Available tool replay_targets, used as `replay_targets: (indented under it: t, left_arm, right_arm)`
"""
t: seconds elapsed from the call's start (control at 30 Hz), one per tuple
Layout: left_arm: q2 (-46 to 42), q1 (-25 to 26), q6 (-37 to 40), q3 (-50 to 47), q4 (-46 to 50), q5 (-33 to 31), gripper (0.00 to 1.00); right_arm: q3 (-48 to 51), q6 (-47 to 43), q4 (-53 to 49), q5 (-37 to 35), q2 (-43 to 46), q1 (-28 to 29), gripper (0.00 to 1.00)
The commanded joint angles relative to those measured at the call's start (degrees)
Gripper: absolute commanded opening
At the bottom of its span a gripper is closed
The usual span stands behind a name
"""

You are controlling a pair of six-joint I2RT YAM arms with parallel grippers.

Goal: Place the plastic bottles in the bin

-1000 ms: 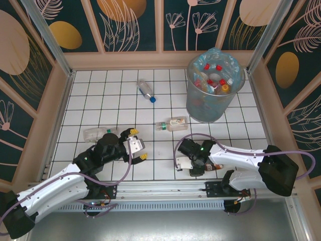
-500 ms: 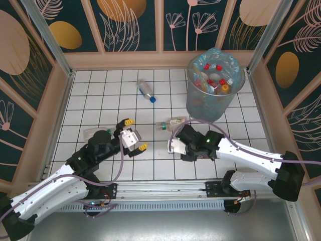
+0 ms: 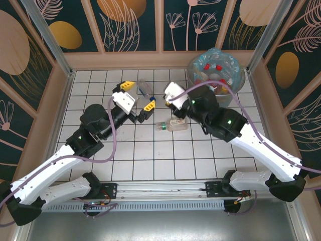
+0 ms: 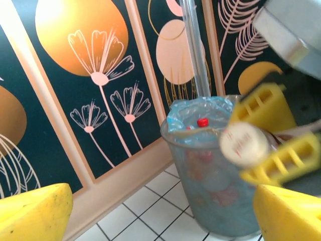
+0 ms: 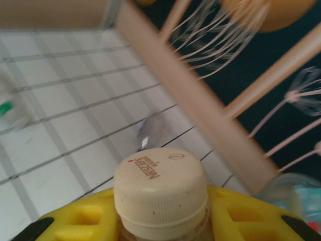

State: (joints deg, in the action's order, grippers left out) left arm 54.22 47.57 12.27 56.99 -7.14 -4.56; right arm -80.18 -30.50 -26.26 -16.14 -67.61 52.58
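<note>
The right pincer point(image 5: 160, 223) is clenched on a cream-capped bottle point(image 5: 160, 193), gripping just under the cap. To finish well, I would carry it high over the see-through bin point(image 4: 200, 196) at the far right corner of the table point(image 3: 165, 155). I would let go only above the middle, since thin, light plastic probably bounces off the red-capped bottles point(image 3: 206, 66) heaped near the crinkled blue bag point(image 4: 195, 113). The left pincer point(image 3: 139, 95) hangs released over a clear bottle point(image 3: 144, 88) near the far edge. A green-capped bottle point(image 3: 173, 124) lies mid-table.
</note>
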Motion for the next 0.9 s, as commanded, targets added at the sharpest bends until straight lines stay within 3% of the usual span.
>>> replay_targets:
  t: [0.0,0.13,0.23,0.37,0.53,0.63,0.87]
  left_arm:
    - [1.9,-0.1,-4.5,2.9,-2.6,2.1,0.92]
    - [2.7,-0.2,-7.1,3.2,-2.4,5.8,0.89]
    - [2.1,-0.1,-8.3,1.9,-2.7,6.3,0.88]
    - [0.9,-0.1,-9.1,0.4,-2.4,4.8,0.87]
    - [-0.4,0.0,-8.6,-0.9,-2.3,3.1,0.88]
    - [-0.8,-0.1,-8.4,-1.7,-2.1,2.6,0.88]
    - [-1.3,-0.2,-9.0,-4.5,-2.4,1.8,0.88]
  right_arm:
    - [-3.0,-2.9,14.7,-6.2,-0.6,-4.9,0.18]
    - [-4.0,-6.2,25.4,-10.3,-1.8,-13.2,0.18]
    - [-5.0,-5.0,26.8,-9.1,-4.3,-20.8,0.19]
    - [-3.7,1.9,28.0,-3.0,-7.1,-31.8,0.19]
    - [3.6,9.9,35.2,8.3,-8.8,-41.5,0.21]
    - [8.2,11.4,40.8,14.0,-9.6,-43.2,0.21]
    - [12.9,7.9,45.8,18.4,-11.8,-43.5,0.23]
